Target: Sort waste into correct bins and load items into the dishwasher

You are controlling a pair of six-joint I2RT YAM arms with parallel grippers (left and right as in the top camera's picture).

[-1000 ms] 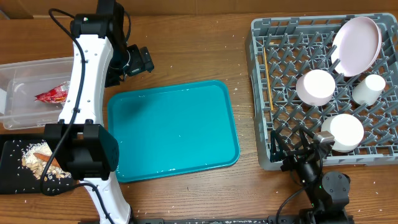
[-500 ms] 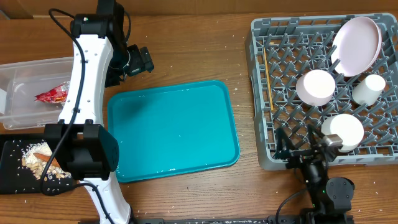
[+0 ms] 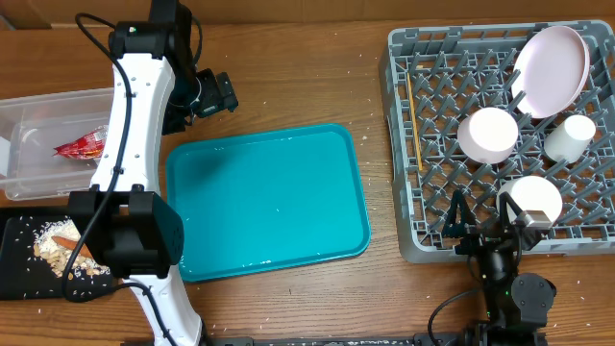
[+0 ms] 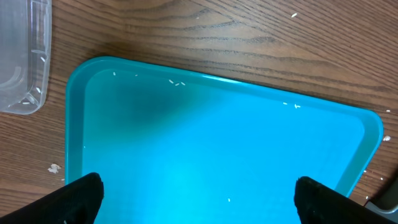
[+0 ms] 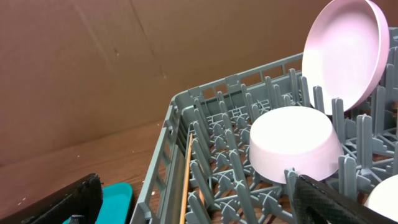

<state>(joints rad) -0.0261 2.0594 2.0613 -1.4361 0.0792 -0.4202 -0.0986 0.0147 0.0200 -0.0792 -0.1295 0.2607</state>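
left end effector (image 4: 199, 188): wide, empty | right end effector (image 5: 196, 186): wide, empty | black tray (image 3: 17, 275): part-hidden

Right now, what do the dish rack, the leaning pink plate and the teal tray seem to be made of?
Dish rack: likely moulded grey plastic, matte, judging by its uniform colour and thin pegs.
Pink plate: smooth with a slight sheen; ceramic or melamine, the look leaves it open.
Teal tray: probably plastic, glossy, with soft reflections and rounded corners.
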